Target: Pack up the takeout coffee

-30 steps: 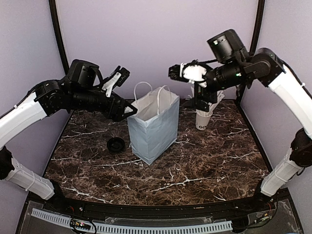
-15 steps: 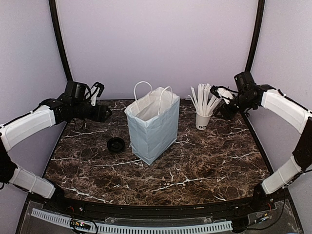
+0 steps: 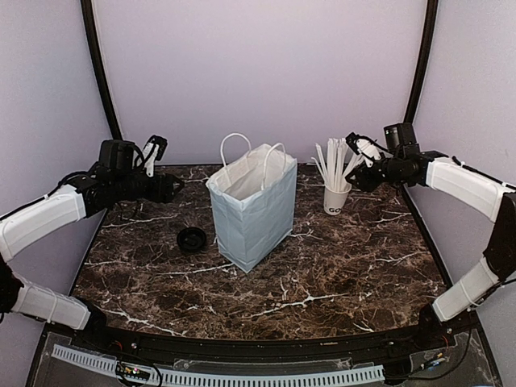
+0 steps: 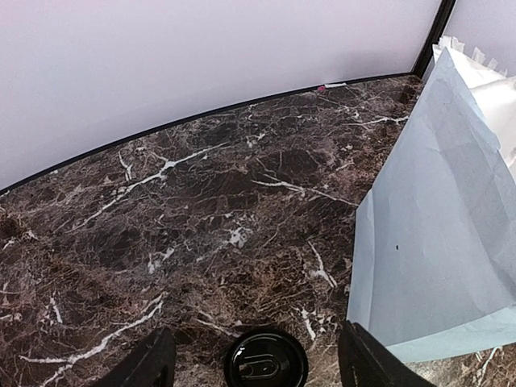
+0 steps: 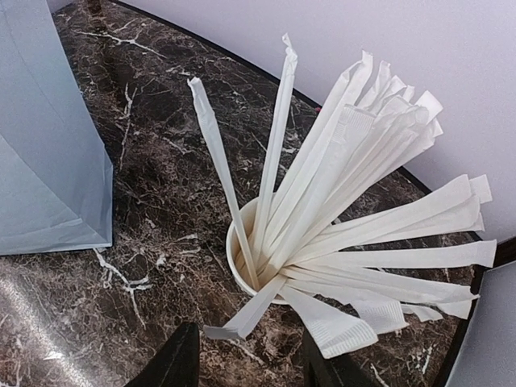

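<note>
Left wrist: left tool (image 4: 256,332) spread wide, nothing in it, hanging over the dark veined marble surface (image 4: 185,201). A round black plastic lid (image 4: 266,360) lies below, near the tall white paper bag (image 4: 435,226); no white cup wall shows under it.

Right wrist: right tool (image 5: 246,339) parted, empty, above the white paper cup (image 5: 234,254) of long white sticks (what it is reaching for).

Top: bag upright at centre, mouth open, within reach of both arms. The takeout coffee shows in no view. It may be inside the bag, whose bottom is hidden; I cannot tell.
</note>
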{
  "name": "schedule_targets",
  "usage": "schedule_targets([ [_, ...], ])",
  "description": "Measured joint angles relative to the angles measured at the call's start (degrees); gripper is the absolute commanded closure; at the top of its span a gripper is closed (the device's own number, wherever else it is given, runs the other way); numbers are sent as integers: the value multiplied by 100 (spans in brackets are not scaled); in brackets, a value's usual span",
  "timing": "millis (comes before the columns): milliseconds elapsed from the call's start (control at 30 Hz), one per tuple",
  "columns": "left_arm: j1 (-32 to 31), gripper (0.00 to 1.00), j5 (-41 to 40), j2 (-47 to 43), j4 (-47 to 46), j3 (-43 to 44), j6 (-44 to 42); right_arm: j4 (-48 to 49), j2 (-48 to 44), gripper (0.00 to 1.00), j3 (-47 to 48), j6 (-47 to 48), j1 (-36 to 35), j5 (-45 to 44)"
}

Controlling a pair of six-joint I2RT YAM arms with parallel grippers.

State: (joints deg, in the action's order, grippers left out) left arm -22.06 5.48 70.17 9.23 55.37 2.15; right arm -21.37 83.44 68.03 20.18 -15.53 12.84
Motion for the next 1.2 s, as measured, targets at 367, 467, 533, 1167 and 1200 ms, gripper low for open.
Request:
schedule_targets([
  [367,0,30,306,118,-63,0,22,111,278,80,31,-133,-175,-127],
  [467,0,30,356,140,-66,0,26,144,282,86,33,-181,-201,-140],
  [533,0,30,382,149,-66,0,28,164,282,91,33,-192,-212,-153],
  [1167,0,29,498,225,-55,0,2,-1307,-415,100,2074,-37,-356,28],
  [1200,0,29,496,225,-55,0,-2,-1388,-485,100,2256,-28,-356,61],
])
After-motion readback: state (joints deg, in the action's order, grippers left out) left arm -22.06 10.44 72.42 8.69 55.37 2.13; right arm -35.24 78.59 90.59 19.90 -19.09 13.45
